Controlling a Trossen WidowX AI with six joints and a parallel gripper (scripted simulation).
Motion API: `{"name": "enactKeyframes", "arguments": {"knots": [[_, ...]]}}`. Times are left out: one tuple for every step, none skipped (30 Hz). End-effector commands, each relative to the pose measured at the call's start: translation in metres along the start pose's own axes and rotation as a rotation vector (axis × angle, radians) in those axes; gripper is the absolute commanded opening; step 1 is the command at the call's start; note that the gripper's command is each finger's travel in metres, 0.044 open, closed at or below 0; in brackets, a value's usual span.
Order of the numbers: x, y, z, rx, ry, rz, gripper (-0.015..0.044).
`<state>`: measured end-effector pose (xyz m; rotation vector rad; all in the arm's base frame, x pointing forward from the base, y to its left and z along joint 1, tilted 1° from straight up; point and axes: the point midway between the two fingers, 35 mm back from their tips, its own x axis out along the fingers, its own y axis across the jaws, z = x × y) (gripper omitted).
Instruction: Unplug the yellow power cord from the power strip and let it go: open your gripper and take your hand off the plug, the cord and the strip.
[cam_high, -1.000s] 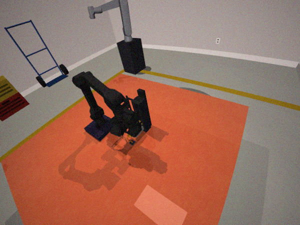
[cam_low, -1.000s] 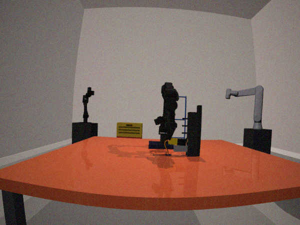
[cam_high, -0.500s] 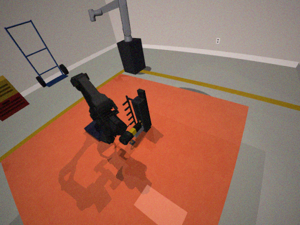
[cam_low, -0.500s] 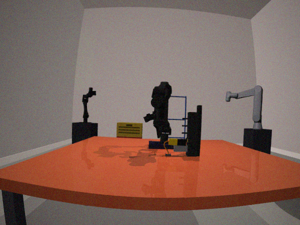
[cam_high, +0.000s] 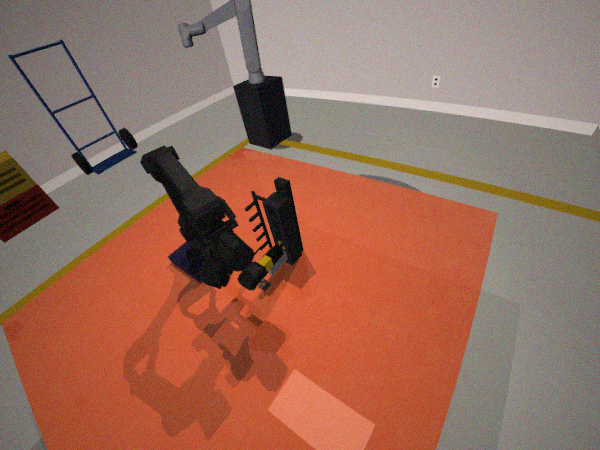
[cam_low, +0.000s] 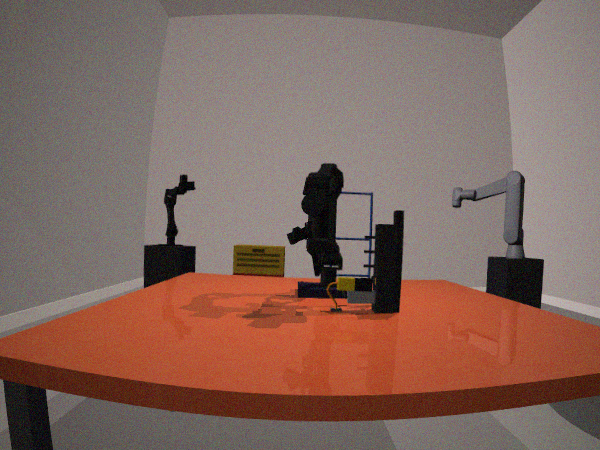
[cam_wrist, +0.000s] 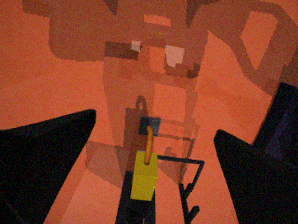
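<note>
The yellow plug (cam_high: 265, 262) (cam_low: 345, 284) (cam_wrist: 145, 175) lies level above a grey block (cam_low: 361, 298). A black part (cam_low: 363, 284) joins its end toward the tall dark panel (cam_high: 287, 225) (cam_low: 387, 270), and a small golden bit shows between that part and the panel. The strip's socket and how far the prongs reach are hidden. The orange cord (cam_low: 329, 290) (cam_wrist: 149, 142) bends down from the plug to a small dark clip (cam_wrist: 150, 125) on the table. My gripper (cam_low: 327, 270) (cam_wrist: 158, 126) is wide open and empty, drawn back from the plug, with a finger at either side of it in the wrist view.
A black wire rack (cam_high: 260, 225) (cam_wrist: 187, 161) with several prongs stands beside the panel. My dark blue base (cam_high: 187, 260) (cam_low: 310, 290) sits behind the plug. The orange table (cam_high: 375, 300) (cam_low: 225, 360) carries these things. A blue hand truck (cam_high: 72, 105) and other arms stand beyond it.
</note>
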<state>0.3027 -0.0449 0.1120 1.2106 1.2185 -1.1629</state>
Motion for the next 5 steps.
{"name": "enactKeyframes", "arguments": {"knots": [[-0.0001, 0.0001, 0.0005, -0.005, -0.003, -0.001, 0.0440], [-0.0001, 0.0001, 0.0005, -0.005, -0.003, -0.001, 0.0440], [-0.0001, 0.0001, 0.0005, -0.005, -0.003, -0.001, 0.0440], [-0.0001, 0.0001, 0.0005, -0.005, -0.003, -0.001, 0.0440], [-0.0001, 0.0001, 0.0005, -0.005, -0.003, -0.001, 0.0440]]}}
